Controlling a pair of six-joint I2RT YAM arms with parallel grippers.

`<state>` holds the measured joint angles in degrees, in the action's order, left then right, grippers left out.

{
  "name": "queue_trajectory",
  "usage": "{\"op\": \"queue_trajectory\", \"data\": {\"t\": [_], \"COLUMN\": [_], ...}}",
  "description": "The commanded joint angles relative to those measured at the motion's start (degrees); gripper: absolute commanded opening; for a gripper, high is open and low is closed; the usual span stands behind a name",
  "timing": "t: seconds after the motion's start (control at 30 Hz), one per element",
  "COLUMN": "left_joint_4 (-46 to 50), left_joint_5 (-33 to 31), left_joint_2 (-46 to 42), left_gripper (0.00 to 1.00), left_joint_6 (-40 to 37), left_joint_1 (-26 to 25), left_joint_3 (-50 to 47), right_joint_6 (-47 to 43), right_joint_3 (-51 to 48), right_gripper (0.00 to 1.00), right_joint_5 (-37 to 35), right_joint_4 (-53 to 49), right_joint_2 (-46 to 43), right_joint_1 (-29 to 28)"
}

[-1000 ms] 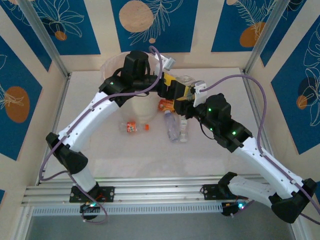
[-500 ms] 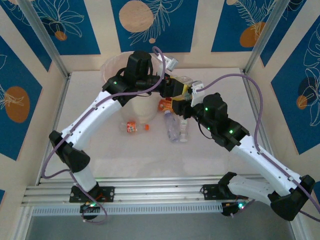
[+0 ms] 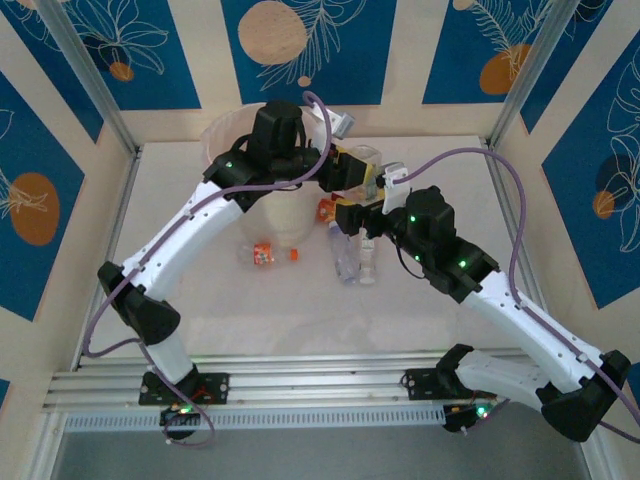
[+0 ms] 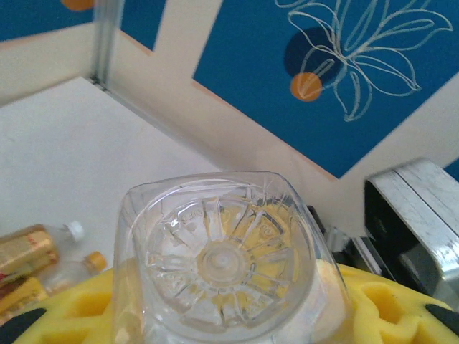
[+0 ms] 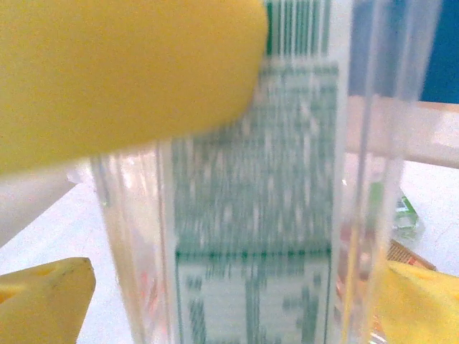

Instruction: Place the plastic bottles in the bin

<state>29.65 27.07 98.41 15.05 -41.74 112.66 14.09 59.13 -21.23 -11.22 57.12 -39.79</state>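
One clear bottle (image 4: 222, 265) | clamped in left pincer (image 4: 229, 319); right pincer (image 5: 233, 297) spread wide, flanking same bottle

1. Top external: fixed, high behind the arm bases (image 3: 185, 385), tilted down and forward, far off. Takes in the whole worktop (image 3: 300, 310) and back wall (image 3: 320, 40).
2. Left wrist: hard up against a clear bottle (image 4: 222, 261), base-on, facing out over the worktop to a side wall.
3. Right wrist: almost touching that bottle's label, blurred, side-on.
4. Shared: same bottle and worktop in all three.
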Motion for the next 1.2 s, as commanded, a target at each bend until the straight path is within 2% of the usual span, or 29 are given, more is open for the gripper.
{"op": "queue_trajectory", "data": {"t": [0.0,0.17,0.5,0.7,0.97,1.17], "left_joint_4": [0.8,0.6,0.4,2.8,9.4,13.5], "left_joint_5": [-7.0,-12.2,-23.1,-28.5,-28.6,-27.5], "left_joint_2": [-3.3,-5.3,-9.5,-8.0,-1.9,2.3], "left_gripper": [0.2,0.19,0.19,0.22,0.24,0.26], "left_joint_6": [-4.1,-6.1,-9.4,-12.4,-10.2,-8.9], "left_joint_1": [0.9,4.0,13.5,17.3,20.7,22.0], "left_joint_3": [4.0,6.0,6.5,7.0,8.7,8.7], "right_joint_6": [0.7,2.3,5.5,7.8,12.1,19.9], "right_joint_3": [1.6,0.3,0.1,1.2,4.9,9.2], "right_gripper": [0.99,0.99,0.99,0.99,0.99,0.99], "right_joint_5": [-1.4,-2.9,-7.9,-10.9,-16.3,-21.8], "right_joint_4": [-1.2,-2.3,-7.3,-10.4,-18.1,-30.5], "right_joint_2": [-2.7,-5.5,-7.0,-6.0,-3.3,0.5], "right_joint_1": [-0.4,-0.4,-0.4,-0.3,-0.2,1.0]}}
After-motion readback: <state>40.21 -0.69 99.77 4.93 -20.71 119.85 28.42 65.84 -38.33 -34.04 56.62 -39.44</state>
